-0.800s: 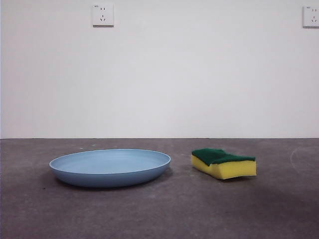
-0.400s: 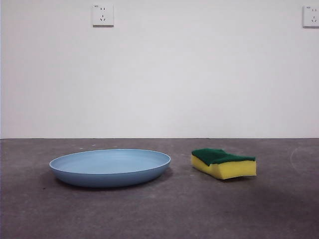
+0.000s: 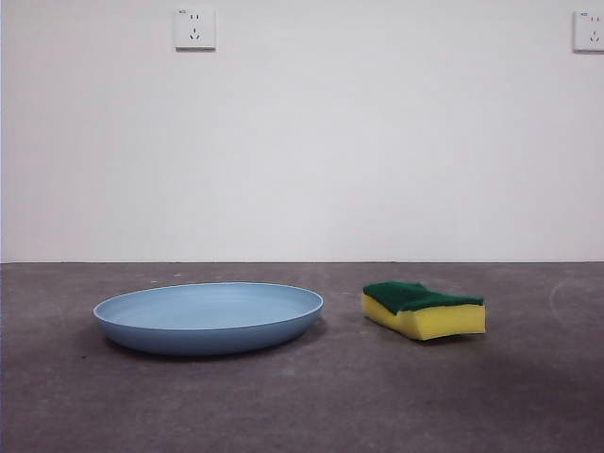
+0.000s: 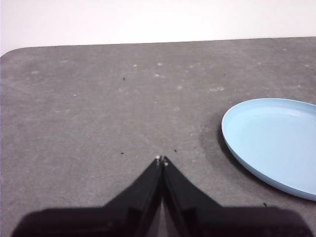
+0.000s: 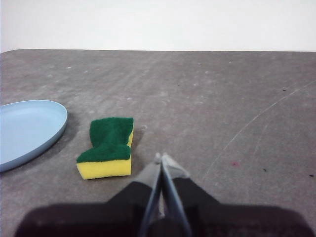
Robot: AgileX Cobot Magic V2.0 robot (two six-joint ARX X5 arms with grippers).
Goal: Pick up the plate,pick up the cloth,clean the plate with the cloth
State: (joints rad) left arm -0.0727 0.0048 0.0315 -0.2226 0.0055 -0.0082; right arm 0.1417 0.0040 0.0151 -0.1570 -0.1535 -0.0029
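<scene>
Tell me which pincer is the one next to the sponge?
The right pincer. Its own camera shows the yellow-and-green sponge lying close beside its shut tips, while the left pincer has only the blue plate nearby.

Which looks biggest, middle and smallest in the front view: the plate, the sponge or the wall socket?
1. The plate, widest by far.
2. The sponge.
3. The wall socket, though it sits farther back, so its real size is unsure.

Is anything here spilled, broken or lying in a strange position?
Nothing stands out. The shallow round light-blue plate sits flat and empty on the grey table. The yellow foam sponge with the green scouring layer lies beside it, green side up, not touching it. Left gripper and right gripper are shut, holding nothing.
</scene>
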